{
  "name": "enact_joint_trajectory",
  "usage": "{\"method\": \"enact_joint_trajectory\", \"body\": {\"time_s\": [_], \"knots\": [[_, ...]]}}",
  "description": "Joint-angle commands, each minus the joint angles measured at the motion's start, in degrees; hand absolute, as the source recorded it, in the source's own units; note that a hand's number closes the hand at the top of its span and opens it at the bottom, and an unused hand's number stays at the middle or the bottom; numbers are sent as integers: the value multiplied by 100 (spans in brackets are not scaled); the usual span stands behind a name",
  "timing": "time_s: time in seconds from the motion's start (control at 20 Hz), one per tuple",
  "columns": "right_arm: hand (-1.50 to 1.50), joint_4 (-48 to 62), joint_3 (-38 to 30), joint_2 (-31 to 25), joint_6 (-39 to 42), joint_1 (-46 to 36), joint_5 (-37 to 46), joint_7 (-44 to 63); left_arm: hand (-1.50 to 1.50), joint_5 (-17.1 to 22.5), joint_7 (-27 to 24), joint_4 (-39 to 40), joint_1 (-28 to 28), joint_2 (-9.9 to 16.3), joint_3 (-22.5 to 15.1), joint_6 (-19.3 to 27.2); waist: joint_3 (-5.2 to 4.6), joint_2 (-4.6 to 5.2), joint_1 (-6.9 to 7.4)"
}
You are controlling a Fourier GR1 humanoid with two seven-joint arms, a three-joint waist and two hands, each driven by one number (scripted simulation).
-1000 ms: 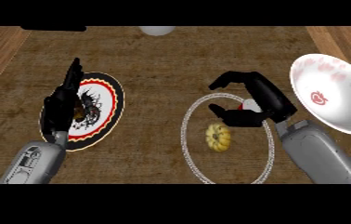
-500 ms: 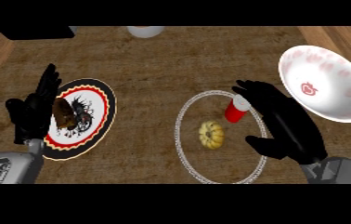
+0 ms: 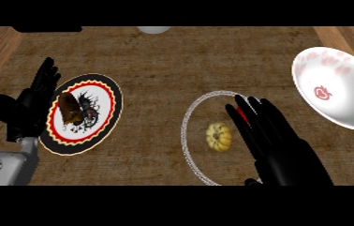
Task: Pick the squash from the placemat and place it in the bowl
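Two black hands are seen, the left hand (image 3: 31,105) on a grey forearm (image 3: 15,166), the right hand (image 3: 280,145) glossy.

Over at nine o'clock sits a black plate (image 3: 104,109) with a red and yellow zigzag rim, lying flat on the brown wooden counter top (image 3: 166,65). On it, left of centre, a dark brown lump of food (image 3: 69,109). Up at twelve o'clock, a pale round object (image 3: 153,29) pokes in, mostly cut off.
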Motion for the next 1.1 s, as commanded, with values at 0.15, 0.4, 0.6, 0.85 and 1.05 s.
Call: {"method": "enact_joint_trajectory", "body": {"time_s": [0.15,0.4,0.6,0.85,1.05], "knots": [[-150,583,89,1390,2241,-1467,-342,1307,0,-127,156,-219,18,-173,-125,2,-4,51,173],[-150,1420,54,1701,3249,-1662,-724,1630,0,-187,128,-273,39,-180,-106,31,-6,49,156],[-150,2389,-132,2108,3562,-1807,-906,1592,0,-59,62,-130,-8,36,158,-191,-3,67,169],[-150,3311,-411,2632,3827,-1912,-1055,1582,0,-106,128,-103,-67,-33,151,-208,5,64,136],[-150,3589,-407,2584,4295,-1722,-1062,1663,0,-187,-9,-300,263,-156,65,-153,3,35,112]]}}
